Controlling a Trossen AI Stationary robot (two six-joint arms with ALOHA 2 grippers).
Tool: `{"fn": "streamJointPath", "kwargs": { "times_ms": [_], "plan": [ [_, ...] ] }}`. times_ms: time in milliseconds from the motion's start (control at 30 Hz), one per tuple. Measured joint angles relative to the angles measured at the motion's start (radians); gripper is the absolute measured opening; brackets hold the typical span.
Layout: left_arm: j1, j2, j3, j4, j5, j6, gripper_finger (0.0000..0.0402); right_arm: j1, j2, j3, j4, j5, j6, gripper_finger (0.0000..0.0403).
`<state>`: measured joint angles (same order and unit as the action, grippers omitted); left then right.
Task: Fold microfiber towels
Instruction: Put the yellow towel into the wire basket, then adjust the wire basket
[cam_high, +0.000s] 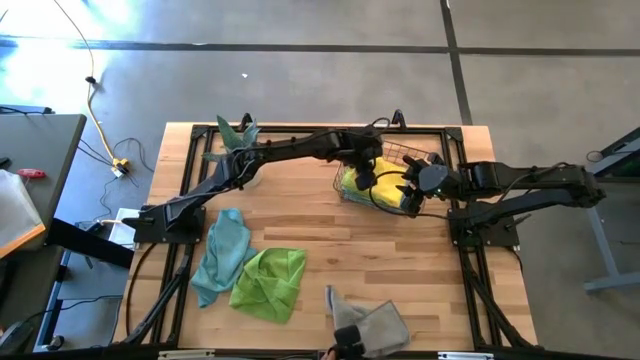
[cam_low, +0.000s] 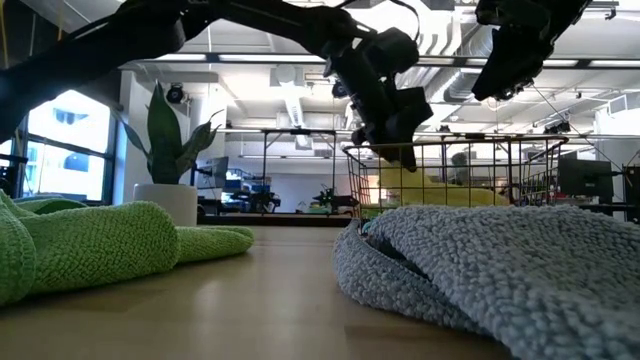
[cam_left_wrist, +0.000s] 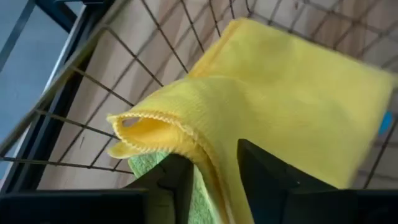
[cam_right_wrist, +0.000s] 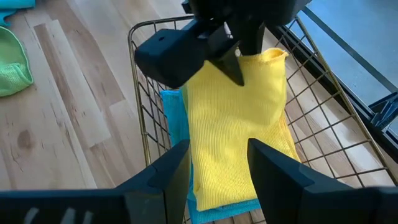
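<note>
Left gripper (cam_high: 365, 172), high view: it sits right of centre in the upper half of the frame, over the near-left corner of the copper wire basket (cam_high: 425, 158), directly above the yellow towel (cam_high: 352, 180) lying inside. Finger spacing cannot be read from this view. Right gripper (cam_high: 408, 192) hangs just right of it, over the same basket, fingers parted and empty. On the bare wooden table (cam_high: 400, 260), lower left of frame, a teal towel (cam_high: 222, 252) and a lime green towel (cam_high: 268, 283) lie crumpled and touching; a grey towel (cam_high: 372, 322) lies at the bottom centre edge. A potted plant (cam_high: 238, 135) stands at the table's top left edge.

Low view: left gripper (cam_low: 398, 140) hangs at upper centre, at the basket's (cam_low: 450, 160) rim. Yellow cloth (cam_low: 440, 190) shows through the wires. Right gripper (cam_low: 505, 75) is higher, upper right. Grey towel (cam_low: 500, 270) fills the lower right; green towel (cam_low: 80, 245) the lower left.

Left wrist view: the dark fingers (cam_left_wrist: 264, 171) stand partly spread around a folded edge of the yellow towel (cam_left_wrist: 273, 99); whether they touch the cloth I cannot tell. Green cloth (cam_left_wrist: 146, 165) shows beneath.

Right wrist view: the right arm's own fingers (cam_right_wrist: 273, 168) are spread and hold nothing. The left gripper (cam_right_wrist: 239, 65) stands on the yellow towel (cam_right_wrist: 236, 137), which lies folded atop a teal towel (cam_right_wrist: 174, 106) in the basket (cam_right_wrist: 140, 137).
</note>
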<state>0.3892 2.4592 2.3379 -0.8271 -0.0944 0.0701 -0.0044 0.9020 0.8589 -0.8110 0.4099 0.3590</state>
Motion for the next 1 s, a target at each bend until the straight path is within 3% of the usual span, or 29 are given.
{"fn": "streamJointPath", "kwargs": {
  "times_ms": [133, 300, 633, 800, 1000],
  "plan": [
    [-0.007, -0.004, 0.000, -0.042, -0.018, 0.070, 0.0144, 0.000, 0.000, 0.000, 0.000, 0.000, -0.001, 0.0152],
    [-0.012, -0.026, 0.010, -0.101, -0.137, 0.113, 0.0164, 0.000, 0.000, 0.000, -0.001, 0.000, -0.001, 0.0152],
    [-0.034, -0.151, 0.016, -0.150, -0.288, 0.096, 0.0166, -0.002, 0.000, 0.000, -0.009, 0.001, -0.001, 0.0152],
    [-0.076, -0.159, 0.015, -0.177, -0.476, 0.090, 0.0164, -0.002, 0.000, 0.000, -0.008, 0.002, 0.002, 0.0152],
    [-0.158, -0.159, 0.015, -0.316, -0.776, 0.080, 0.0163, -0.002, 0.000, 0.000, -0.007, 0.002, 0.048, 0.0152]
  ]
}}
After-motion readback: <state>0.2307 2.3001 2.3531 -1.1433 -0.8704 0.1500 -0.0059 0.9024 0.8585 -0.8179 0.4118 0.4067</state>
